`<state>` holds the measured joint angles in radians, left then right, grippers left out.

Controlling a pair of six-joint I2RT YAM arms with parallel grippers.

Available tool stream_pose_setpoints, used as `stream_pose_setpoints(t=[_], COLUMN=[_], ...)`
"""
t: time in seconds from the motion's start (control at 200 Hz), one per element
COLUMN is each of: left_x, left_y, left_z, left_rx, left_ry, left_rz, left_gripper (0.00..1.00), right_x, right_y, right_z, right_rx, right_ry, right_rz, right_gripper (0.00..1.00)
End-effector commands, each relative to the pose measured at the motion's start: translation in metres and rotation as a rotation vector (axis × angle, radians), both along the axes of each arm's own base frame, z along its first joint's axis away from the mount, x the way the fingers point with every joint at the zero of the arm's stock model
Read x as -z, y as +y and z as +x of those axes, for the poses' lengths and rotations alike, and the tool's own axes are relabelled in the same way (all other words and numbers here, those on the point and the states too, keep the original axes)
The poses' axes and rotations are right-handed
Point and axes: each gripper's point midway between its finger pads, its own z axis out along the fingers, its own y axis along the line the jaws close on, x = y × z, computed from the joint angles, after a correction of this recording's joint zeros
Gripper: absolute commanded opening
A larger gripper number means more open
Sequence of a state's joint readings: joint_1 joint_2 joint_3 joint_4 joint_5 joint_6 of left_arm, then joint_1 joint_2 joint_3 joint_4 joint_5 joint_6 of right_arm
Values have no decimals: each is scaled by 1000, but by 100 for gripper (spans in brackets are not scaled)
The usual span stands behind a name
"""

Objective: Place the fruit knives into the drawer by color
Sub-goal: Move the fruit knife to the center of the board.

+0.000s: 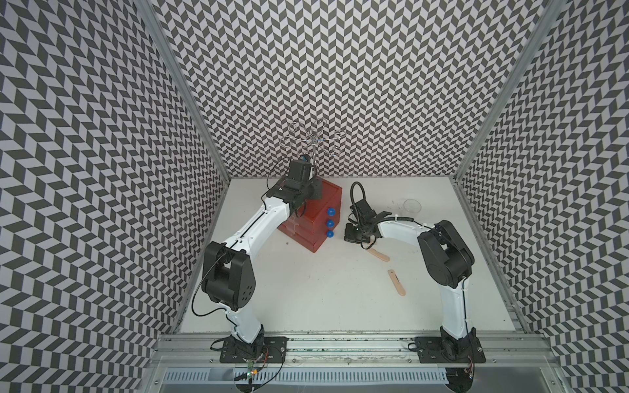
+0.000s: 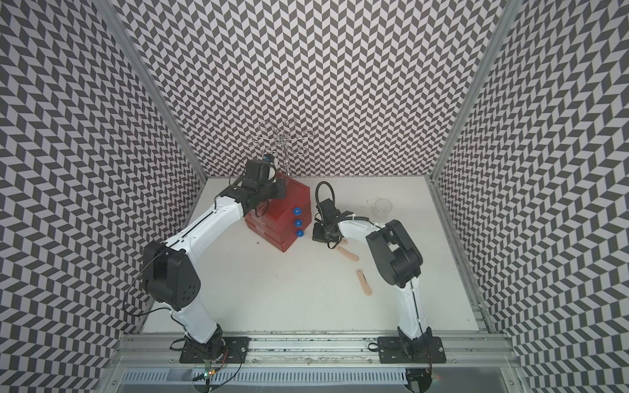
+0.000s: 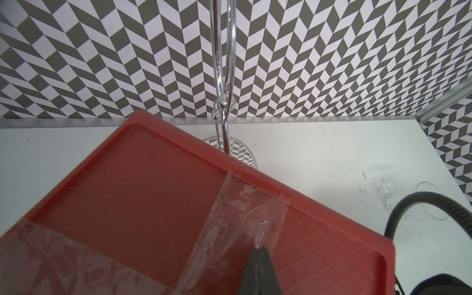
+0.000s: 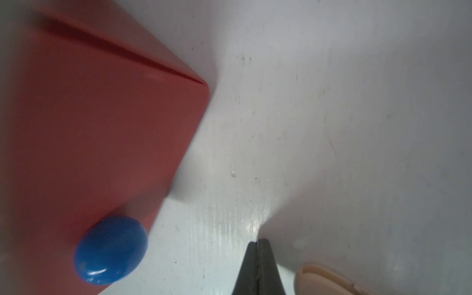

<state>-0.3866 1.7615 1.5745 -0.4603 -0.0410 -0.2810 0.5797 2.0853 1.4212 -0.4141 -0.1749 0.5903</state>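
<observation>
1. Right wrist view: the right gripper (image 4: 258,241), jaws pressed together and empty, sits low between the blue knob (image 4: 111,250) of the drawer (image 4: 102,127) and a peach fruit knife (image 4: 321,278) lying on the table (image 4: 306,102).
2. At the far left, the left gripper (image 3: 258,249), likewise pressed together, bears on the drawer's top.
3. Spread the right jaws before straddling that knife.

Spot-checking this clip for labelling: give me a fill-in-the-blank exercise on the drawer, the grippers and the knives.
The drawer has ___ blue knobs.
The left gripper is over the drawer's taped ___.
The right gripper is ___, holding nothing.
The fruit knives on the table are all ___ in colour.
Missing: three; top; shut; peach-pink.
</observation>
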Motion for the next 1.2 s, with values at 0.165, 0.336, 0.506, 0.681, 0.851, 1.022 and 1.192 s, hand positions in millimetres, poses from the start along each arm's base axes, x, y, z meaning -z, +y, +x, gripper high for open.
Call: stream_pose_setpoints(t=[0.165,0.336,0.506,0.681,0.851,1.022,1.192], left_x=[118,118,118,117,119,119,119], left_y=[21,20,20,20,20,21,20], left_z=[-52,-52,-52,-52,-52,-51,-51], left_rx=[4,6,5,5,6,3,3], left_ry=[401,400,399,398,401,400,402], left_rz=[167,165,165,164,164,167,166], left_gripper=[0,0,0,0,0,0,0], right_x=[24,24,19,18,11,0,-31], right_y=[-40,-74,-109,-139,-147,-149,-106], right_z=[-13,-23,-29,-38,-37,-36,-26], right_rx=[83,154,233,303,313,319,156], right_ry=[50,64,66,71,54,37,-81], right_rz=[-127,-162,-181,-201,-201,-193,-32], right_gripper=[0,0,0,0,0,1,3])
